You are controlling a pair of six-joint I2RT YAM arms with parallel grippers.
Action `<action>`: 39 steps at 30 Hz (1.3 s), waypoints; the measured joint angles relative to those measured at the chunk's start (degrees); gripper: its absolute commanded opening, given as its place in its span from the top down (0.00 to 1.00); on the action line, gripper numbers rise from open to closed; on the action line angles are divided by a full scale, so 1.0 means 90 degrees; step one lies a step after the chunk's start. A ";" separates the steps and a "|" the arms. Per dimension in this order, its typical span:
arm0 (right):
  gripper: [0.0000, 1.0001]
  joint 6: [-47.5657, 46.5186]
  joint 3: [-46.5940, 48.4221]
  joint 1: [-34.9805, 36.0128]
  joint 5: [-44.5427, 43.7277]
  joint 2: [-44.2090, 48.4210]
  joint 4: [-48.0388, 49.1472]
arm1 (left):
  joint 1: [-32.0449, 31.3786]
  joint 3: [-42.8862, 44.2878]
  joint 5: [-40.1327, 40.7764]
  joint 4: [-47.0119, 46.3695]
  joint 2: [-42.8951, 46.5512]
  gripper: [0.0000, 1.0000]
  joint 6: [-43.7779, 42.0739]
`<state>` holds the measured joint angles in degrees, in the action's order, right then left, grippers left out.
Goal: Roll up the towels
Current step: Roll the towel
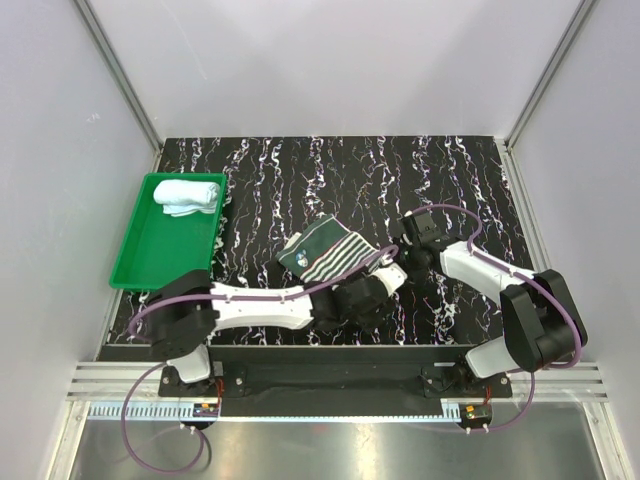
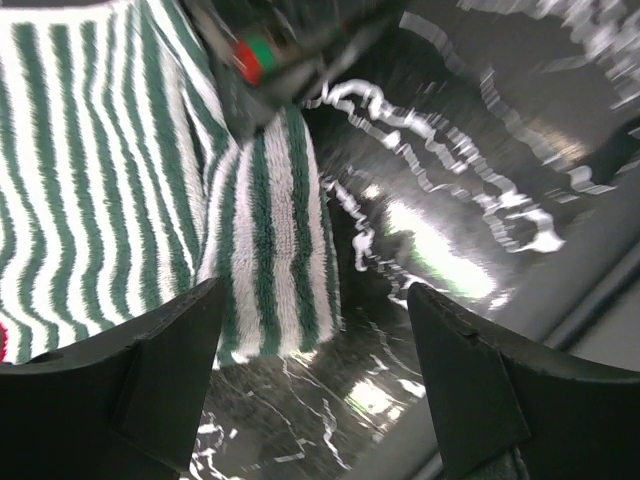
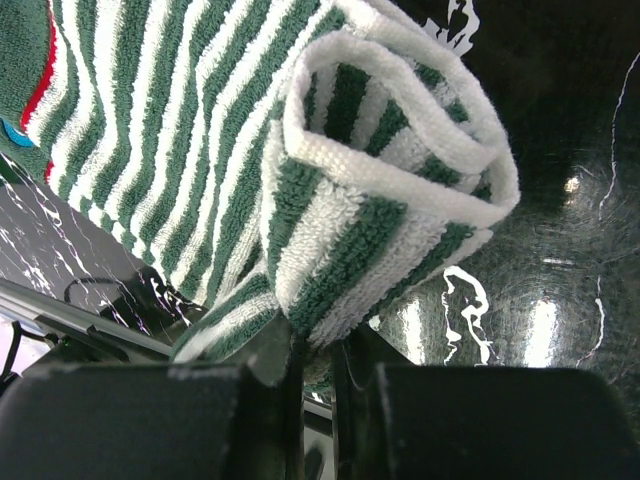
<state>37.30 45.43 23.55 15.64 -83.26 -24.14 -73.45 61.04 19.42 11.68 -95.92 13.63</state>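
Top external view: the green-and-white striped towel (image 1: 322,252) lies half bunched near the middle of the black marbled worktop (image 1: 300,180), toward its near edge. The left gripper (image 1: 380,280) is at its near-right side and the right gripper (image 1: 405,252) just off its right end. A light blue towel (image 1: 187,195), already rolled, sits at the far end of the green tray (image 1: 130,250) along the worktop's left edge.

Left wrist view: the left gripper (image 2: 310,370) stands wide open, both fingers (image 2: 160,370) clear of the cloth. A folded flap of the striped towel (image 2: 100,170) hangs down to the worktop (image 2: 450,230) between and left of them, unsqueezed.

Right wrist view: the right gripper (image 3: 320,385) is clenched on the lower edge of the striped towel (image 3: 380,170), just beneath a loosely curled end that rises off the worktop (image 3: 560,150).

The terry looks light, soft and limp. It will likely sag wherever it is unsupported, and the curl seems loose enough to spring open if let go. The firmest hold is probably the doubled, hemmed edge at the curled end, pinched through both layers, with the free arm best placed farther along that edge so the roll stays even across its width.
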 measured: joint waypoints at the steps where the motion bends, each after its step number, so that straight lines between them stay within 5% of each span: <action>1: 0.98 0.0000 0.0000 0.0000 0.0002 0.0000 0.0002 | 0.0000 0.0002 0.0015 -0.0015 -0.0146 0.21 -0.0073; 14: 0.98 -0.0007 0.0000 -0.0002 0.0012 0.0000 -0.0027 | 0.0000 -0.0126 0.0109 -0.0525 -0.0855 0.35 -0.0228; 19: 0.97 -0.0049 0.0000 -0.0002 0.0046 0.0000 -0.0100 | 0.0007 -0.0471 0.0306 -0.1056 -0.0811 0.85 -0.0136; 24: 0.96 -0.0143 0.0015 -0.0002 0.0046 -0.0002 -0.0168 | -0.0002 -0.0508 0.0376 -0.1156 -0.0814 1.00 -0.0095; 25: 0.94 -0.0163 0.0036 -0.0002 0.0044 -0.0010 -0.0197 | 0.0000 -0.0508 0.0374 -0.1156 -0.0814 1.00 -0.0078; 31: 0.42 -0.0311 0.0372 -0.0022 -0.0010 -0.0189 -0.0605 | 0.0117 -0.0505 0.0134 -0.1112 -0.0765 1.00 0.0165; 39: 0.30 -0.0743 0.1163 -0.0811 -0.0386 -0.0325 -0.1321 | 0.0884 -0.0685 -0.1474 -0.0901 -0.0321 1.00 0.0964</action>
<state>30.61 55.90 16.25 12.16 -86.19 -36.03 -65.49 54.87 6.15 3.57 -98.80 22.31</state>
